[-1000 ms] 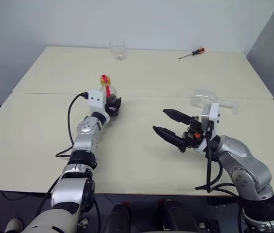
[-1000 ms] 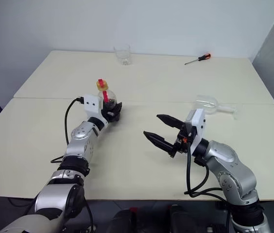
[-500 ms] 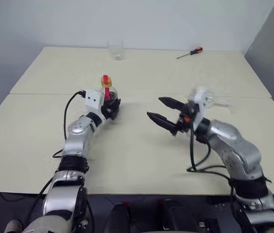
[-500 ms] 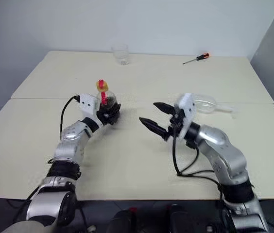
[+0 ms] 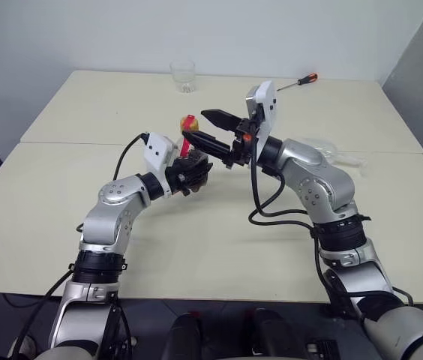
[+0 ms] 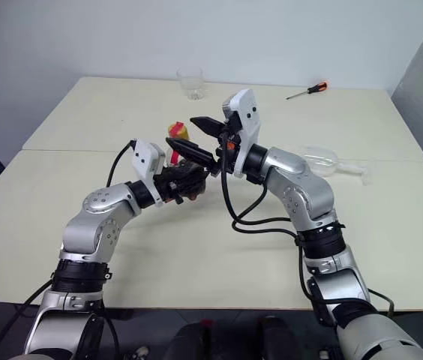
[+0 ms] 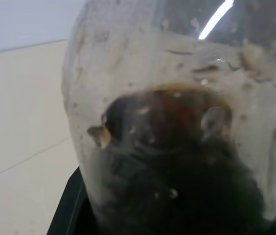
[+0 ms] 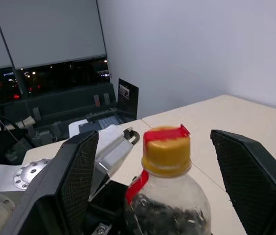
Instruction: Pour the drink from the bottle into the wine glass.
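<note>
The bottle (image 5: 189, 159) is pinched upright in the left gripper (image 5: 194, 171), above the table (image 5: 219, 225), with dark drink (image 7: 187, 196) low in its body. The right gripper (image 8: 157, 166) is spread wide, its jaws flanking the yellow cap (image 8: 167, 149) without touching. The wine glass (image 6: 324, 161) is seen lying behind the right arm.

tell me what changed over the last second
The left gripper, shut on the bottle, lifted it off the table and drew it in toward the middle. The right gripper swung up and across, its open fingers now either side of the yellow cap. The wine glass lying on its side, the tumbler and the screwdriver stayed put.
</note>
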### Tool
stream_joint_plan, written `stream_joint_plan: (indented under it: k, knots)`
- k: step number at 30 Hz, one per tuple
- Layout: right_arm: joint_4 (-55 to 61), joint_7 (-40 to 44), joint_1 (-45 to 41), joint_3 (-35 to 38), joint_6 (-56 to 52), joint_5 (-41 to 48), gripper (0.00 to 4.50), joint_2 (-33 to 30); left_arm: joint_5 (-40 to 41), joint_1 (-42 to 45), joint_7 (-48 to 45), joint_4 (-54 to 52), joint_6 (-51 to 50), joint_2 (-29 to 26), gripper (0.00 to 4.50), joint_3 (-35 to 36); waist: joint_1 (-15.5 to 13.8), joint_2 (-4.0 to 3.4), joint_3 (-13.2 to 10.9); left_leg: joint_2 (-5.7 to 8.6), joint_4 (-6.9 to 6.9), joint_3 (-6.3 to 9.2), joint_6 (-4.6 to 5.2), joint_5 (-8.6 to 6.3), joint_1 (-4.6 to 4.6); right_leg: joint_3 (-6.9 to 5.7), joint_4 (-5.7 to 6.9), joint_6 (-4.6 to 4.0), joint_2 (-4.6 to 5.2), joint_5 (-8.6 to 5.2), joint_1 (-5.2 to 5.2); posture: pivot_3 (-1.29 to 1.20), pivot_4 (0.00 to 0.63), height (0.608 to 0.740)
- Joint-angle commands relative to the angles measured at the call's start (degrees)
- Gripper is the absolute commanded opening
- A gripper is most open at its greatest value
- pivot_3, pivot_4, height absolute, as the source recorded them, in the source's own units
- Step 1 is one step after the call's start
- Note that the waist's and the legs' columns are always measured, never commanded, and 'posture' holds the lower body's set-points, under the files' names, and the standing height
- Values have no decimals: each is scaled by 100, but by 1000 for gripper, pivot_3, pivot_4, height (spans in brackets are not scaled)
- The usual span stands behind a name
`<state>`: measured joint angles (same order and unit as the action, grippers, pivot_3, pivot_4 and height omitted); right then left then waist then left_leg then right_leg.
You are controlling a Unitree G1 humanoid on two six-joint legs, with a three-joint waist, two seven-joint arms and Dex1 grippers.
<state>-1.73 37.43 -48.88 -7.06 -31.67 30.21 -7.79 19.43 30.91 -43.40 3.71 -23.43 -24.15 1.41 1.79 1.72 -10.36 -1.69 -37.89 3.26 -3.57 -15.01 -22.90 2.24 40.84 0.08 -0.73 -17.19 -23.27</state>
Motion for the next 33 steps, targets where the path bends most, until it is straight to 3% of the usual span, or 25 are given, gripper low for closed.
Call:
stream_joint_plan:
  k: [1,17,20,26,33]
  knots:
    - [-8,33,-282,79,-15,11,3921,90,71,82,-88,-338,100,14,1871,-52,3,0,0,0,0,0,0,0,0,0,0,0,0,0,0,0,150,740]
    - [-467,-12,-545,150,-88,-70,3921,360,17,137,-211,-348,169,88,1871,-220,5,-1,-1,0,2,-1,0,0,-1,1,0,-1,0,0,-1,0,150,740]
    - [-496,-6,-545,195,-98,-61,3401,374,14,92,-215,-392,158,89,1869,-233,5,-1,-1,0,2,0,0,0,-1,0,0,-1,0,0,-1,0,150,740]
    - [-592,-18,-627,311,-139,-54,1338,411,26,-43,-228,-558,97,87,1869,-247,6,-2,-1,0,3,-1,0,0,0,1,0,0,0,0,-2,0,150,740]
    - [-556,529,-623,170,-3,-100,1314,247,218,-211,-297,-1069,-182,-30,1869,-212,6,-3,-2,0,4,-1,1,0,-1,2,-1,0,-1,0,-3,0,150,740]
